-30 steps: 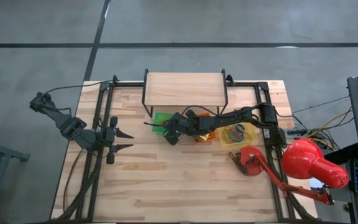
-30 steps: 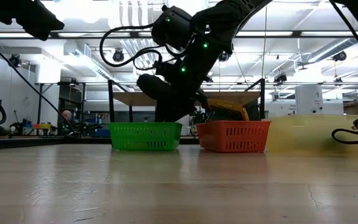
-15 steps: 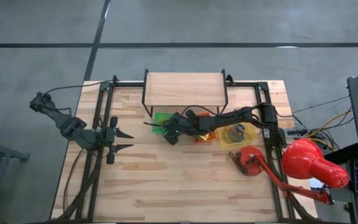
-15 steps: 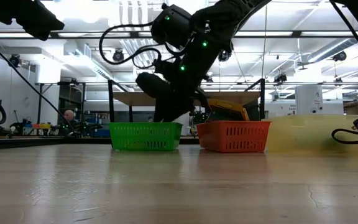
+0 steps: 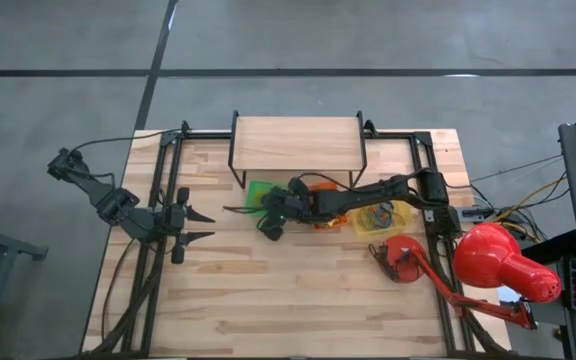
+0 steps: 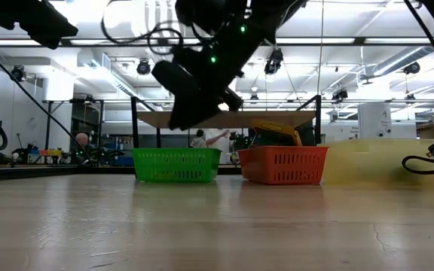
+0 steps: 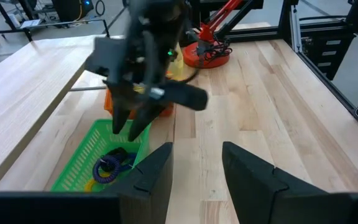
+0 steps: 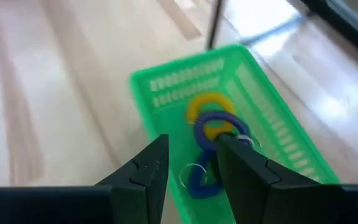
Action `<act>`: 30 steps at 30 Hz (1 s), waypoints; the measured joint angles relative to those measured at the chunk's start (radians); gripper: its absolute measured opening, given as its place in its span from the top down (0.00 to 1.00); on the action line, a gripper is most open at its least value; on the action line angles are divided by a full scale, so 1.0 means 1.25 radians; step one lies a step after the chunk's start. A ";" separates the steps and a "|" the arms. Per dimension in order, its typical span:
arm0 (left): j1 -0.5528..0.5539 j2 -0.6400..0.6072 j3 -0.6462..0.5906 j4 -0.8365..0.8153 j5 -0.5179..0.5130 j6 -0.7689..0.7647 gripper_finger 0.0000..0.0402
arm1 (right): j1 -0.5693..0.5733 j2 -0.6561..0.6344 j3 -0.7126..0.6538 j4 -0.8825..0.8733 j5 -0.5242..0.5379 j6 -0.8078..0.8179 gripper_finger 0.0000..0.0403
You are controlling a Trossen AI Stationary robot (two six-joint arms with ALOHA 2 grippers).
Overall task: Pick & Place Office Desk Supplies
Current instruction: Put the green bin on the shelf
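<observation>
Your right gripper [image 8: 188,171] hangs with its fingers [image 8: 143,171] parted and nothing between them. Just beyond the fingertips lies the green tray [image 8: 166,81], and in it a yellow loop [image 8: 199,107] with a blue loop [image 8: 211,126] lying across it, plus another blue loop [image 8: 194,180] nearer the tips. Seen level across the table, your gripper is clear above the tray's rim, touching nothing. Out past the green tray sits the orange tray [image 6: 282,165] with a yellow box [image 6: 276,133] standing up out of it, then the yellow tray [image 5: 381,218]. Your left gripper [image 5: 196,225] waits well apart at the table's left side, fingers [image 7: 151,177] spread, empty.
</observation>
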 joint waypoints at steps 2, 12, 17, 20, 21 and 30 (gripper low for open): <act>0.000 0.000 0.000 0.000 0.000 0.000 0.65 | 0.015 -0.001 0.006 -0.001 0.000 -0.067 0.67; 0.000 0.000 0.000 0.000 0.000 0.000 0.65 | 0.077 0.001 0.006 -0.013 0.000 -0.376 0.69; 0.000 0.000 0.000 0.000 0.000 0.000 0.65 | 0.069 0.002 -0.001 -0.010 -0.003 -0.377 0.68; 0.000 0.000 0.000 0.000 0.000 0.000 0.65 | 0.062 0.003 -0.001 -0.009 -0.025 -0.380 0.67; 0.000 0.000 0.000 0.000 0.000 0.000 0.65 | 0.060 0.003 -0.002 -0.009 -0.037 -0.381 0.66; 0.000 0.000 0.000 0.000 0.000 0.000 0.65 | 0.030 0.003 -0.003 -0.006 -0.136 -0.410 0.62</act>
